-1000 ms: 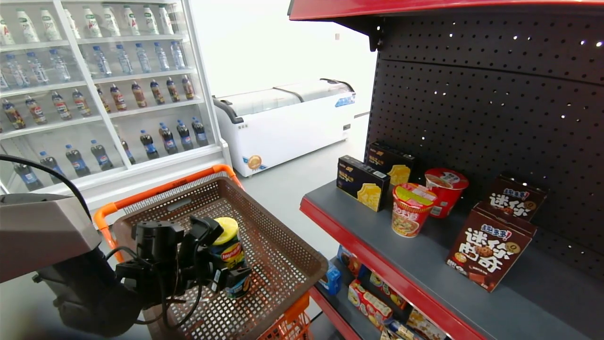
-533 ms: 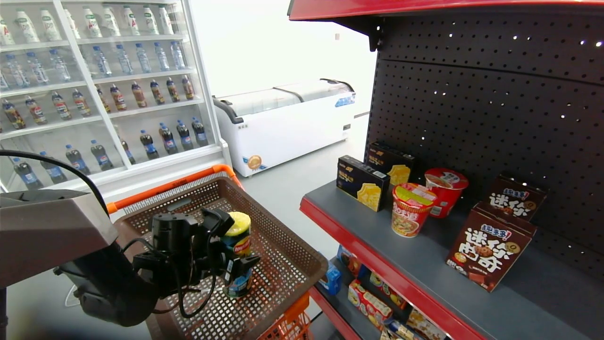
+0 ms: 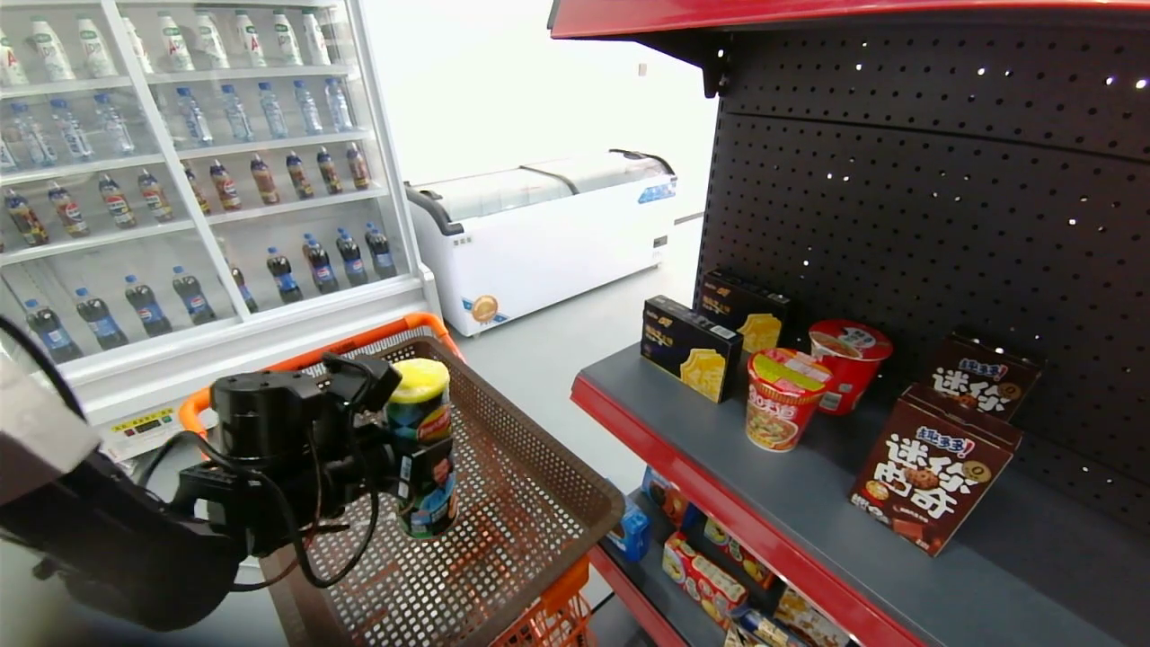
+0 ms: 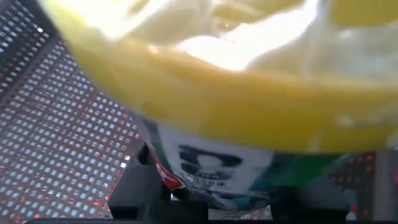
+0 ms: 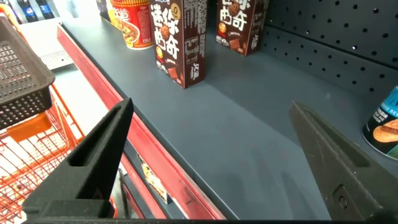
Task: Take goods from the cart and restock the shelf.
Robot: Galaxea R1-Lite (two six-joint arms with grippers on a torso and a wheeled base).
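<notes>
1. Over the brown basket (image 3: 575, 505) of the orange cart (image 3: 359, 338), the left gripper (image 3: 404, 442) has hold of a tall can (image 3: 433, 422) with a yellow lid (image 3: 420, 379); its jaws are closed in against the can's sides as far as the can allows; the can stands upright, its lid near the height of the basket's far rim.
2. Seen from the left wrist, the lid (image 4: 236, 93) sits close under the camera, with the can's printed side (image 4: 217, 168) below it and the basket's mesh (image 4: 56, 143) behind; whether the can's base touches the mesh cannot be told.
3. Off to the robot's right, the right gripper (image 5: 214, 163) hangs over the grey shelf (image 5: 249, 143) with its two dark fingers (image 5: 93, 163) spread wide and nothing between them.
4. On the shelf (image 3: 683, 422) stand two dark boxes (image 3: 690, 347) at the far-left end, then two noodle cups (image 3: 786, 397) just beside them, then two brown boxes (image 3: 930, 476) farther right; the front brown box stands upright.
5. From the right wrist, part of a second can (image 5: 384, 127) shows standing on the shelf, well apart from the brown boxes (image 5: 180, 37).
6. Below the red shelf edge, packets (image 3: 705, 577) lie on a lower level.
7. Behind the cart stands a glass-fronted fridge (image 3: 180, 180) full of bottles; beside it sits a white chest freezer (image 3: 539, 235).
</notes>
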